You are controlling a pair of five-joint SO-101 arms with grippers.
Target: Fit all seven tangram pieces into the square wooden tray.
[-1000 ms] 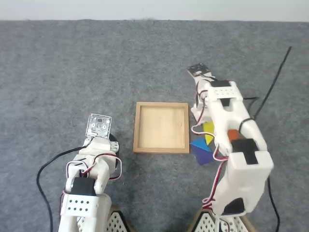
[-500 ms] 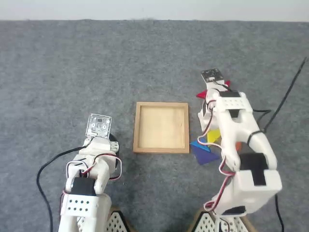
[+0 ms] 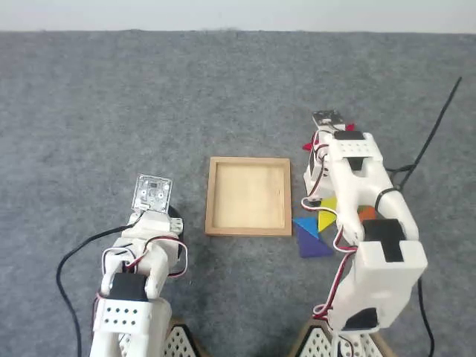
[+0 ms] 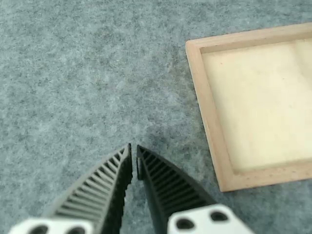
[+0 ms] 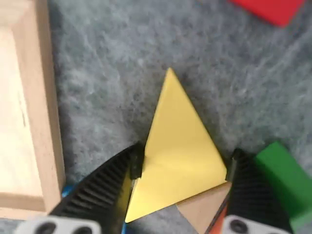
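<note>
- Counter (image 3: 111,97): grey felt-like covering. I log it as carrying everything below.
- Right arm (image 3: 364,223): white, stretched forward over the cluster of coloured pieces to the right of the tray.
- Left arm (image 3: 141,275): white, folded back near its base, well apart from the pieces and short of the tray's left side.
- Tray (image 3: 210,195): square, pale wood with a raised rim. It lies flat on the counter between the two arms, and its floor shows bare wood. I also see it from the left wrist (image 4: 207,112) and the right wrist (image 5: 46,97).
- Right gripper (image 5: 186,163): the jaws stand apart astride the yellow triangle, with one tip at each of two edges. I read them as open, not clamped.
- Left gripper (image 4: 134,148): the jaws are drawn together to a hairline gap and hold nothing. They sit low over bare counter near a tray corner.
- Purple triangle (image 3: 312,244): on the counter, outside the tray, near its right front corner.
- Yellow triangle (image 5: 178,146): flat on the counter just beside the tray's right rim. In the high view (image 3: 326,217) it is partly under the right arm.
- Blue piece (image 3: 305,223): between the tray rim and the yellow triangle, touching the purple triangle.
- Red piece (image 5: 270,9): on the counter beyond the yellow triangle and apart from it.
- Green piece (image 5: 282,170): just beside the outer jaw.
- Orange piece (image 3: 367,213): mostly hidden by the right arm, so I cannot tell its shape.
</note>
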